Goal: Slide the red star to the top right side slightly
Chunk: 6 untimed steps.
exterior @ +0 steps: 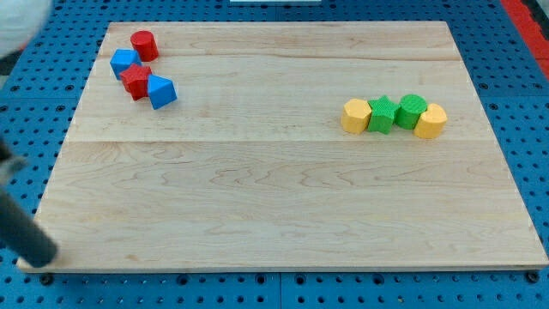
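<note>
The red star (135, 81) lies near the board's top left corner, in a tight cluster. A blue block (124, 62) touches it at its upper left, and another blue block (161, 91) touches it at its lower right. A red cylinder (143, 43) stands just above the cluster. My rod comes in blurred from the view's left edge. My tip (39, 258) is at the board's bottom left corner, far below the red star and apart from all blocks.
At the view's right, a row of touching blocks: a yellow hexagon (355, 116), a green star (382, 113), a green cylinder (411, 111) and a yellow block (431, 121). The wooden board (274, 206) lies on a blue pegboard. A blurred white part (17, 21) shows at the top left.
</note>
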Available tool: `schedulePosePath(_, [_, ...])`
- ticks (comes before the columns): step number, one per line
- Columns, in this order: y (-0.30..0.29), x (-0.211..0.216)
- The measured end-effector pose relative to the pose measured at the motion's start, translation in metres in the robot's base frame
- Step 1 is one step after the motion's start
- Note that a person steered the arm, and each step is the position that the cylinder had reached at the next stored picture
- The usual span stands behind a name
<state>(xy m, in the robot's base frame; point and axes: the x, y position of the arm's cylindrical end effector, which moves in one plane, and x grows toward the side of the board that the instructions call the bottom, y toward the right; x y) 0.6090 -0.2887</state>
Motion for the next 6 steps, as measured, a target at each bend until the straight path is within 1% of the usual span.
schedulePosePath(1, [-0.016, -0.006])
schedulePosePath(2, [-0.001, -0.076])
schedulePosePath(3, [0.032, -0.173])
schedulePosePath(4, [0.062, -0.250])
schedulePosePath(5, [0.065, -0.276])
schedulePosePath(6, [0.055, -0.268])
